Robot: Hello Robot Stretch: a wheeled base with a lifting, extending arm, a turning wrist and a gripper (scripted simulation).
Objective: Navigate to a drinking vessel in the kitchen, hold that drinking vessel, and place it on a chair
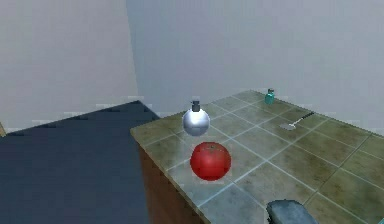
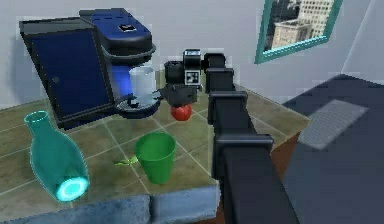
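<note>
A green cup [image 2: 156, 157] stands on the tiled countertop [image 2: 110, 135] near its front edge. A pale translucent mug [image 2: 143, 82] sits under the spout of a blue and black coffee machine [image 2: 90, 60]. The dark arm [image 2: 235, 130] reaches over the counter toward the machine. The gripper [image 2: 165, 97] is at the arm's far end, close by the mug, with a small red round thing [image 2: 181, 112] just below it. I cannot tell whether the gripper holds anything.
A teal vase [image 2: 55, 155] stands left of the green cup. The forward view has a red ball-like fruit [image 1: 210, 160], a silver round vessel [image 1: 196, 120], a small teal item [image 1: 269, 97] and a utensil [image 1: 300, 121] on the counter [image 1: 300, 165]. Dark blue floor [image 1: 70, 165] lies left of it.
</note>
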